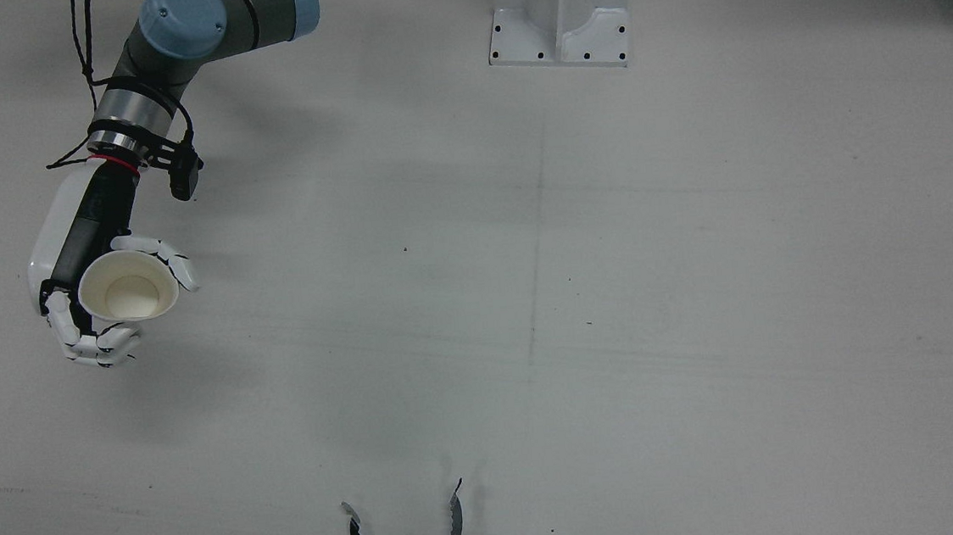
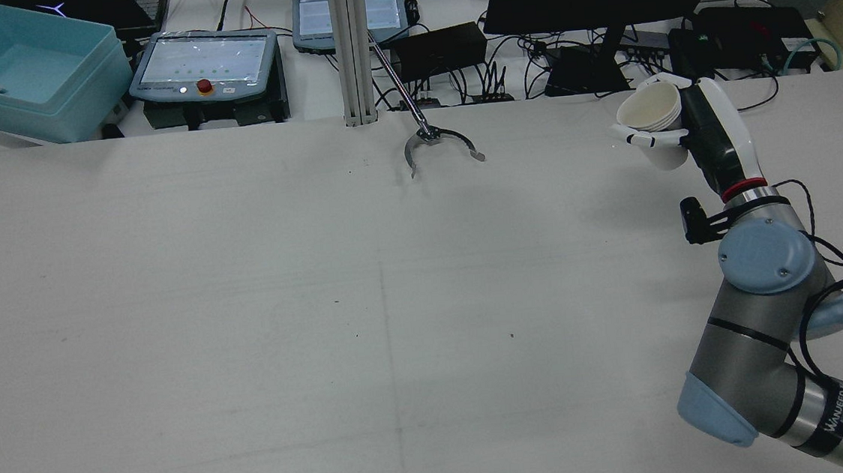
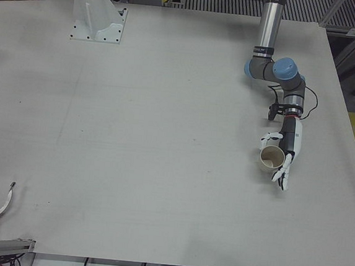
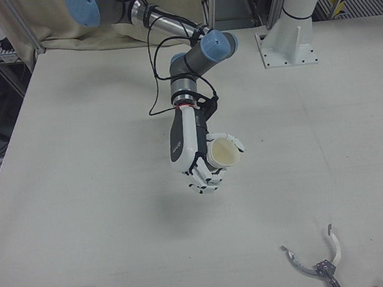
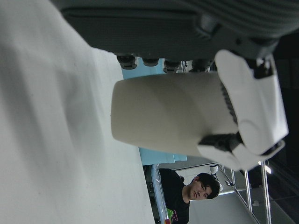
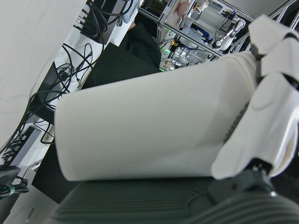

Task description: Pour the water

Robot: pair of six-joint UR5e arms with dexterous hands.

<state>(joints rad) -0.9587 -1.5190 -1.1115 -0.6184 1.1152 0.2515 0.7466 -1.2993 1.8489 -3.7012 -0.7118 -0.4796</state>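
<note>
The right hand grips 1 paper cup upright above the table, and the left hand grips the other paper cup well apart, so both grasps look done, while bringing the 2 together and pouring remains.

Left hand: dark grey palm fills the top of the frame, blurred by closeness. White fingers wrap the paper cup from the right side of the picture, a dark joint showing at their lower edge.

Paper cup: plain off-white, lying sideways in the picture, its flat base end to the left, clear of the counter.

Counter: pale grey, bare, filling the left side, with a soft shadow across its upper part.

Background: a teal bin partly hidden behind the cup; a person in dark clothing at the lower centre; metal framing at the lower right.
</note>
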